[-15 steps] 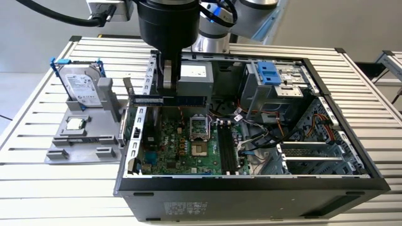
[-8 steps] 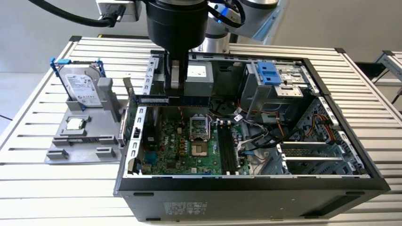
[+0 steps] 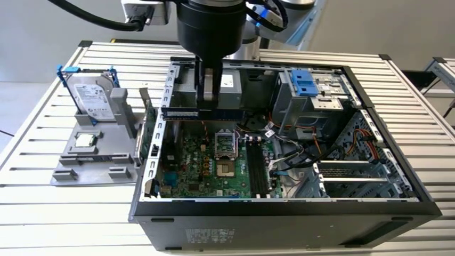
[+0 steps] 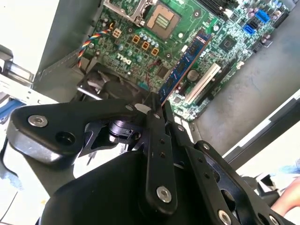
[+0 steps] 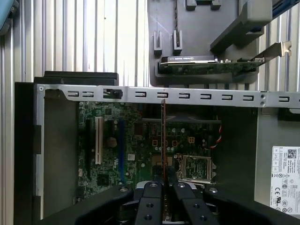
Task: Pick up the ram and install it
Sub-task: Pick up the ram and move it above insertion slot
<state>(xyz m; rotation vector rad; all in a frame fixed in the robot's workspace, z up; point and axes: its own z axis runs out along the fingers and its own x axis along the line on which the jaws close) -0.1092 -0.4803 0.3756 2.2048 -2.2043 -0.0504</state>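
My gripper [image 3: 208,100] hangs over the back of the open computer case [image 3: 284,205], shut on the ram [image 3: 202,112]. The ram is a long dark blue stick held level above the motherboard [image 3: 206,165], near the case's left wall. In the second wrist view the ram [image 4: 185,65] sticks out from the closed fingertips [image 4: 157,110] over the green board. In the first wrist view the ram [image 5: 163,136] is seen edge-on, rising from the gripper [image 5: 163,180]. The black memory slots [image 3: 256,168] lie lower on the board, towards the exterior view's right of the CPU socket [image 3: 224,144].
A grey holder [image 3: 92,168] on the exterior view's left carries a silver hard drive [image 3: 96,101] with blue clips, a CPU [image 3: 85,140] and an upright green expansion card [image 3: 147,120]. Cables [image 3: 299,154] and a drive cage [image 3: 306,90] fill the case's right side. The slatted table [image 3: 42,213] surrounds it.
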